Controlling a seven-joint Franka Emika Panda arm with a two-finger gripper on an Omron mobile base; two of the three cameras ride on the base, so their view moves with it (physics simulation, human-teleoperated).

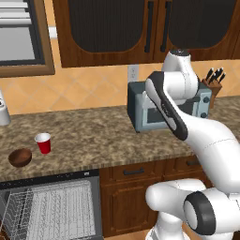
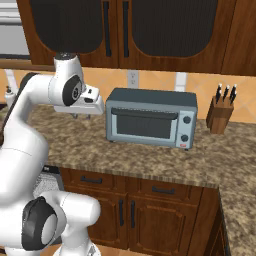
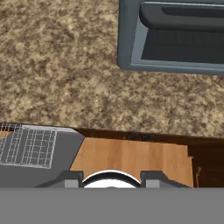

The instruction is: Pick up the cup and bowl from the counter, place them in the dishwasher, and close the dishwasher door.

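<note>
Two small things are sitting on the counter, a long speckled brown-and-tan stone top running over dark wooden cabinets: the cup, red, tapered and plastic-looking with a white rim, and the bowl, round, shallow and dark brown like wood. They are standing just beside each other near the front edge, the bowl a little nearer that edge, with the cup upright. Right below them the dishwasher is standing open, its white wire racks showing behind a black control strip at the top. The white arm is reaching up over the counter in front of the boxy grey toaster oven, which has a dark glass door and round knobs; a wooden knife block is standing to the oven's far side. The gripper is hanging above the counter's front edge by the oven, pointing down, its dark finger tips parted with nothing between them. Cup and bowl are lying well apart from it, off along the counter toward the dishwasher side. From the hand's own view, the grey rack corner is peeking in low at one side, beside wood-coloured floor.
</note>
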